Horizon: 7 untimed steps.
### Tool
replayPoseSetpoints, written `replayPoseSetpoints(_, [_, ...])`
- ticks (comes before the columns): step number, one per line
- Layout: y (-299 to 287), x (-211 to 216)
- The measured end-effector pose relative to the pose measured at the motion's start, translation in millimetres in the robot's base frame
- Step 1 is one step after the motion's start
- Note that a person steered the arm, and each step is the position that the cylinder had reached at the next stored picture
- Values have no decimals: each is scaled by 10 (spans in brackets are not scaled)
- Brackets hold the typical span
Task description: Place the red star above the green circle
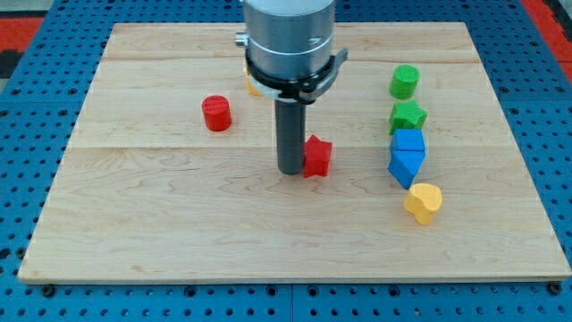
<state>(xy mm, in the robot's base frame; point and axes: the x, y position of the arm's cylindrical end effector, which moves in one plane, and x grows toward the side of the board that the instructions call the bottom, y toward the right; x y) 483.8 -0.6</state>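
The red star (317, 156) lies near the middle of the wooden board (179, 224). My tip (291, 170) stands right against the star's left side, touching it. The green circle (404, 81) sits at the view's upper right, well up and right of the star. The rod rises to the grey arm body at the view's top centre.
A green star (407, 116) lies just below the green circle, then two blue blocks (408, 143) (407, 166) and a yellow heart (424, 202) in a column. A red cylinder (215, 114) sits at the left. A yellow block (253, 85) is mostly hidden behind the arm.
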Motion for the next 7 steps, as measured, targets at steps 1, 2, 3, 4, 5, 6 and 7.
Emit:
replayPoseSetpoints(1, [37,555])
replayPoseSetpoints(2, [273,315])
replayPoseSetpoints(3, [272,-237])
replayPoseSetpoints(4, [272,-786])
replayPoseSetpoints(5, [272,-1290])
replayPoseSetpoints(6, [220,-1789])
replayPoseSetpoints(7, [217,-1850])
